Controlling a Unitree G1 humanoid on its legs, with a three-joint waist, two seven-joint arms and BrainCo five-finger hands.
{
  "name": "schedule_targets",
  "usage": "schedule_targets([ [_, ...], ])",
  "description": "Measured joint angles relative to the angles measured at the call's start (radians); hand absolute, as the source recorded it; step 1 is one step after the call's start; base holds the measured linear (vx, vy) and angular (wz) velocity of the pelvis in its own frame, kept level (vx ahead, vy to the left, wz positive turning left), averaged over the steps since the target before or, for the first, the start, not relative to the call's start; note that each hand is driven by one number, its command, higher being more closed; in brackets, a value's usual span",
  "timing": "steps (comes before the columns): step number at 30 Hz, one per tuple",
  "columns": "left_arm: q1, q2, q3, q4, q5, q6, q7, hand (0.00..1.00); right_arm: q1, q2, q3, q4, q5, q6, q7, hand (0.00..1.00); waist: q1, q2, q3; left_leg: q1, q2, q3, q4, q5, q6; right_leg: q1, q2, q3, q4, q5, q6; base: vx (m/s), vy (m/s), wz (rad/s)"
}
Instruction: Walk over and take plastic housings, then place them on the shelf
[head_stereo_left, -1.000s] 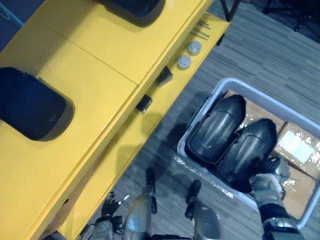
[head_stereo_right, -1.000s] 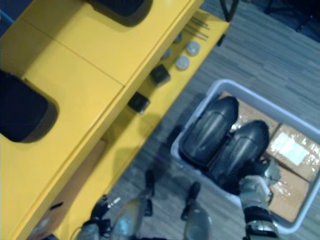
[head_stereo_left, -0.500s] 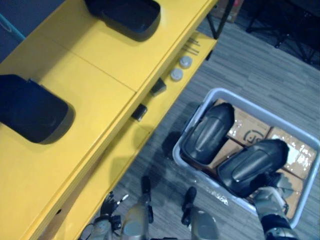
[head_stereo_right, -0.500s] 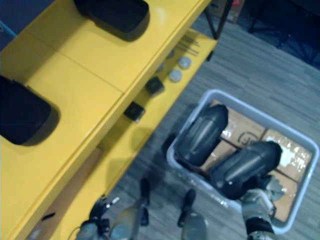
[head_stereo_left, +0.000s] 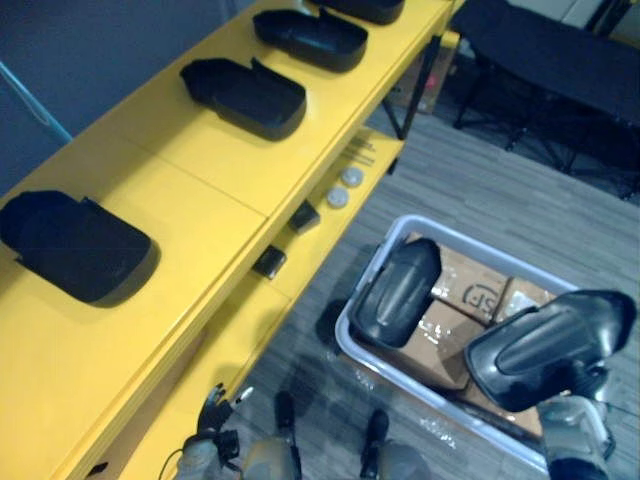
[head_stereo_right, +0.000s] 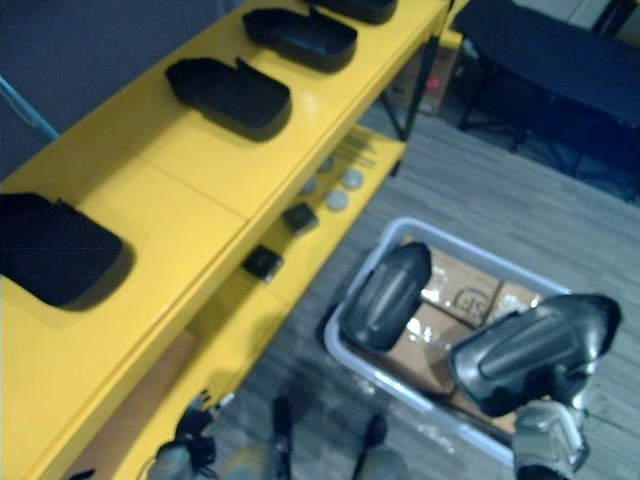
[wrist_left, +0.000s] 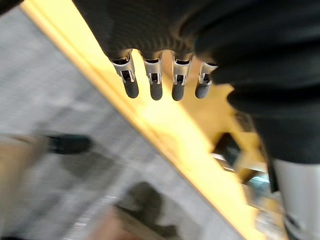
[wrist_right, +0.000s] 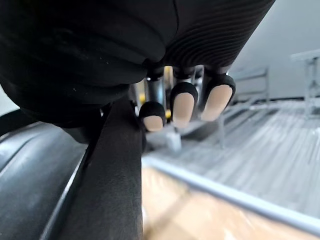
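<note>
Plastic housing (head_stereo_left: 545, 345) at lift-off, gripped by your right hand (head_stereo_left: 575, 430). A second ago this housing lay in the grey bin (head_stereo_left: 362, 292), pressed side by side with the second housing (head_stereo_left: 395, 292). Half a second ago it had tilted away from its neighbour. It now hangs above the bin's near right corner, clear of the rim, long axis roughly level. The head camera has also swung up over that second, so more of the yellow shelf (head_stereo_left: 170, 200) is in sight; read that as your own motion, not the shelf's.

The pick looks complete for this piece, and the carry to the shelf comes next. Four housings (head_stereo_left: 75, 245) (head_stereo_left: 245, 95) (head_stereo_left: 310, 38) already lie open side up along the shelf top, with a bare stretch between the nearest two that would likely take this one. The second housing rests on the cardboard boxes (head_stereo_left: 475, 290) in the bin, to be fetched later.

Hand pose: in the right wrist view your fingertips (wrist_right: 182, 107) curl over the housing's dark edge, so the grasp sits on one long side and the shell's width projects away from the palm; expect it to want to droop. Your left hand (head_stereo_left: 205, 455) hangs low beside the shelf's front edge, fingers (wrist_left: 156, 87) straight and empty.
</note>
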Motion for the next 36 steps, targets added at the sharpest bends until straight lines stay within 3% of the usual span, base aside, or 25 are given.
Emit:
schedule_targets([
  [7, 0.027, -0.001, -0.008, -0.437, -0.001, 0.145, -0.051, 0.00, -0.001, 0.033, 0.004, -0.275, 0.039, -0.142, -0.034, 1.00, 0.001, 0.019, -0.045, 0.030, 0.003, -0.002, -0.001, 0.000, 0.000, 0.043, 0.001, -0.008, -0.017, 0.012, 0.004, -0.01, 0.000, 0.02],
  [12, 0.021, 0.003, -0.009, -0.624, -0.001, 0.165, -0.140, 0.00, -0.033, 0.034, 0.079, -0.352, 0.029, -0.207, -0.039, 1.00, 0.002, 0.041, -0.058, 0.034, 0.000, -0.001, -0.001, 0.004, 0.005, 0.057, -0.001, -0.010, -0.038, 0.035, 0.005, -0.03, 0.013, 0.02],
  [16, -0.049, 0.044, -0.014, -0.714, -0.012, 0.169, -0.259, 0.00, -0.076, 0.030, 0.120, -0.379, 0.002, -0.257, -0.038, 1.00, 0.002, 0.054, -0.070, 0.046, -0.002, -0.002, -0.001, 0.005, 0.006, 0.073, -0.002, -0.014, -0.044, 0.037, 0.005, -0.03, 0.002, 0.01],
  [19, -0.125, 0.076, -0.058, -0.723, -0.016, 0.181, -0.306, 0.00, -0.107, 0.016, 0.177, -0.388, -0.043, -0.312, -0.023, 1.00, 0.000, 0.067, -0.079, 0.046, -0.003, 0.000, -0.001, 0.006, 0.008, 0.080, -0.001, -0.014, -0.059, 0.045, -0.001, -0.04, 0.009, -0.02],
  [22, -0.206, 0.087, -0.102, -0.719, 0.014, 0.183, -0.293, 0.00, -0.130, -0.006, 0.245, -0.388, -0.090, -0.350, 0.012, 1.00, 0.000, 0.070, -0.080, 0.045, -0.003, 0.003, -0.001, 0.009, 0.010, 0.086, 0.001, -0.013, -0.081, 0.060, 0.000, -0.02, 0.005, -0.02],
  [28, -0.308, 0.104, -0.122, -0.623, 0.184, 0.197, -0.256, 0.00, -0.170, -0.020, 0.356, -0.379, -0.150, -0.392, 0.113, 1.00, -0.001, 0.068, -0.082, 0.043, -0.004, 0.013, -0.001, 0.013, 0.012, 0.088, 0.004, -0.006, -0.101, 0.079, 0.005, 0.00, 0.002, -0.05],
  [32, -0.312, 0.105, -0.138, -0.590, 0.205, 0.233, -0.264, 0.00, -0.182, -0.023, 0.404, -0.335, -0.167, -0.403, 0.157, 1.00, -0.002, 0.063, -0.087, 0.044, -0.003, 0.013, -0.001, 0.015, 0.011, 0.088, 0.005, -0.005, -0.101, 0.085, 0.003, 0.00, 0.000, 0.00],
  [36, -0.330, 0.138, -0.232, -0.507, 0.244, 0.268, -0.265, 0.00, -0.180, -0.028, 0.482, -0.277, -0.168, -0.404, 0.197, 1.00, -0.002, 0.049, -0.102, 0.043, 0.002, 0.014, -0.002, 0.015, 0.011, 0.088, 0.009, -0.003, -0.103, 0.083, -0.002, 0.00, -0.005, -0.01],
])
